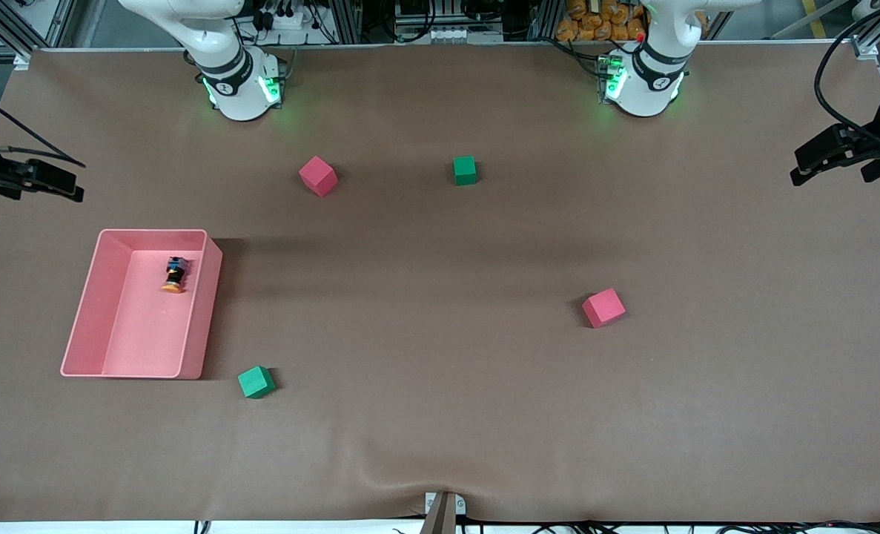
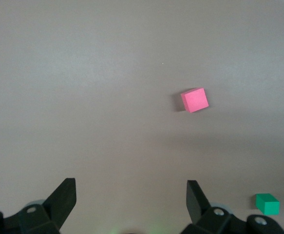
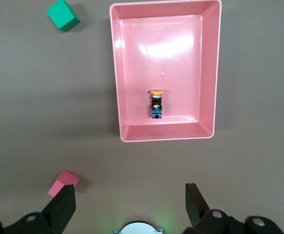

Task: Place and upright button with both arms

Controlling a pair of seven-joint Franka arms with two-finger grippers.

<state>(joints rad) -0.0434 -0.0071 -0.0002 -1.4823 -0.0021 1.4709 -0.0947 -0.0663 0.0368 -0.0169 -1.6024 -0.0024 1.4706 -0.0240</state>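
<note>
Counter (image 1: pixel 440 415), brown covering: 1.

Tray (image 1: pixel 87 297), pink, rectangular, open-topped: 1, at about 9 o'clock on the counter in the front view.

Button (image 1: pixel 175 274), orange cap, black body, blue base: 1, lying on its side in the tray.

Cubes, red: 2. First red cube (image 1: pixel 317 176) at about 11 o'clock of the counter's middle; second red cube (image 1: pixel 603 307) at about 4 o'clock.

Cubes, green: 2. First green cube (image 1: pixel 465 170) at about 12 o'clock; second green cube (image 1: pixel 255 382) at about 7 o'clock, just off the tray's corner.

Cubes, total: 4.

Arms, white: 2. Grippers, black, two-fingered: 2, namely left gripper (image 2: pixel 131 200) and right gripper (image 3: pixel 131 200), each with jaws spread and nothing between them.
</note>
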